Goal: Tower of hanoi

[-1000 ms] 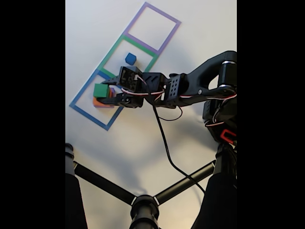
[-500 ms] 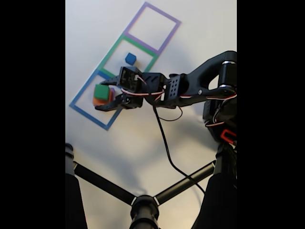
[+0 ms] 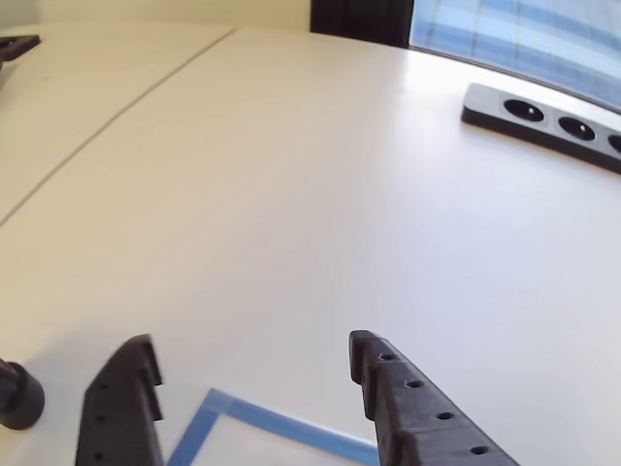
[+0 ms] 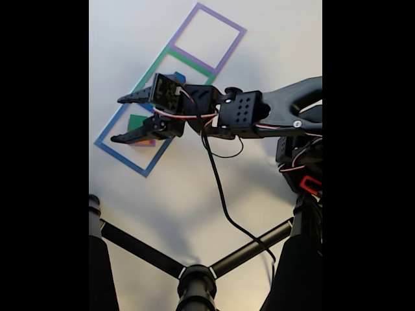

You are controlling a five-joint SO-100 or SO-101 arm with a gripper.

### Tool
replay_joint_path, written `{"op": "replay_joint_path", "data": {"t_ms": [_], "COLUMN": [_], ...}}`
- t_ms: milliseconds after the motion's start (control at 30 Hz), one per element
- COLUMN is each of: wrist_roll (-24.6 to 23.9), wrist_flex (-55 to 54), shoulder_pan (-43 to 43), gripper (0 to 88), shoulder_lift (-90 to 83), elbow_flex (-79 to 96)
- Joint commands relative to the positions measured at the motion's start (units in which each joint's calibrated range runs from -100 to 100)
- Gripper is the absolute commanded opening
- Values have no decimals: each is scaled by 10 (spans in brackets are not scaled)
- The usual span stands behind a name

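In the fixed view my gripper [image 4: 118, 119] hangs wide open above the blue tape square [image 4: 107, 139], holding nothing. Behind its fingers a green cube [image 4: 136, 121] sits on a larger orange block [image 4: 146, 142] inside that square. A small blue cube [image 4: 179, 77] in the green tape square [image 4: 198, 65] is partly hidden by the wrist. The purple tape square [image 4: 224, 18] lies beyond it. In the other view the two black fingers [image 3: 124, 393] frame bare white table and a corner of blue tape [image 3: 254, 416], with the gripper [image 3: 250, 357] open.
A black tripod [image 4: 194, 278] with spread legs stands at the bottom of the fixed view. A grey power strip [image 3: 539, 112] lies at the far right of the table. A small black knob [image 3: 17, 394] sits at the left edge.
The gripper opened off the green cube, leaving it on the orange block, then rose and swung up with its fingers spread wider.
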Motion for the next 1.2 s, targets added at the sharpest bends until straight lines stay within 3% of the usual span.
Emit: {"op": "replay_joint_path", "data": {"t_ms": [0, 300, 600, 900, 1067, 1167], "wrist_roll": [0, 0, 0, 0, 0, 0], "wrist_flex": [227, 720, 989, 1072, 1002, 922], "shoulder_pan": [40, 167, 294, 403, 439, 443], "gripper": [29, 0, 0, 0, 14, 99], "shoulder_lift": [-134, -216, -189, -189, -241, -280], "elbow_flex": [-93, -369, -610, -626, -490, -381]}}
